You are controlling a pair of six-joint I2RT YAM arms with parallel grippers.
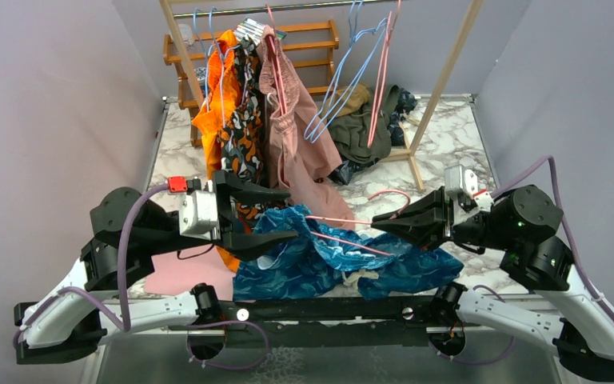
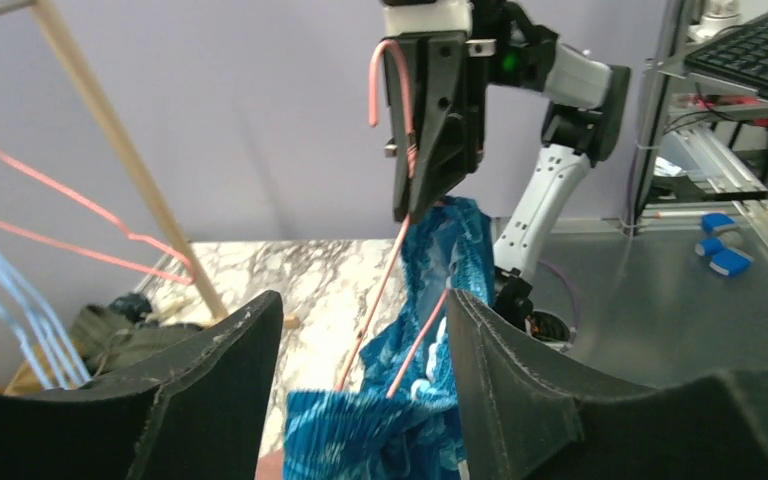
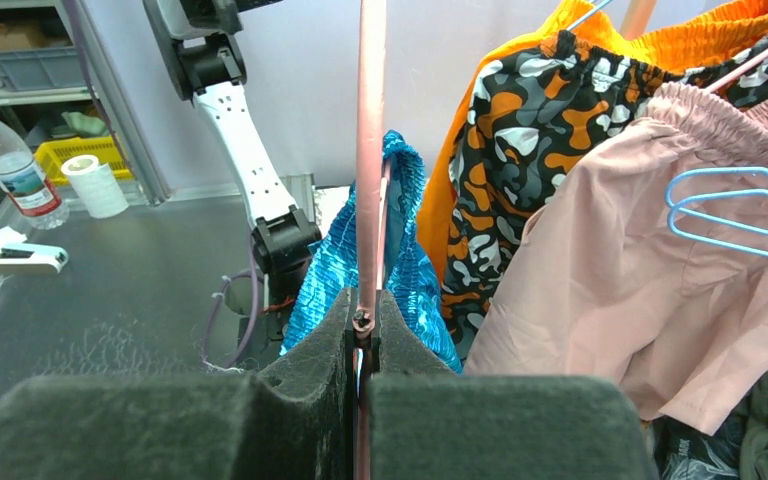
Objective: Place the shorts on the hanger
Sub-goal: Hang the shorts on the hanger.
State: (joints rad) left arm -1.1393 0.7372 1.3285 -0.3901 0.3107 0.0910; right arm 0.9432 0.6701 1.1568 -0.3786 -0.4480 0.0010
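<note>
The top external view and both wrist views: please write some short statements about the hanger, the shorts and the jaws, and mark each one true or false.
1. The right gripper is shut on the hanger. True.
2. The left gripper has its jaws clamped shut. False: they stand wide apart, with fabric of the shorts between them.
3. The held hanger is light blue. False: it is pink; the light blue hangers hang on the rack.
4. The dusty-pink shorts hang on the rack. True.
</note>
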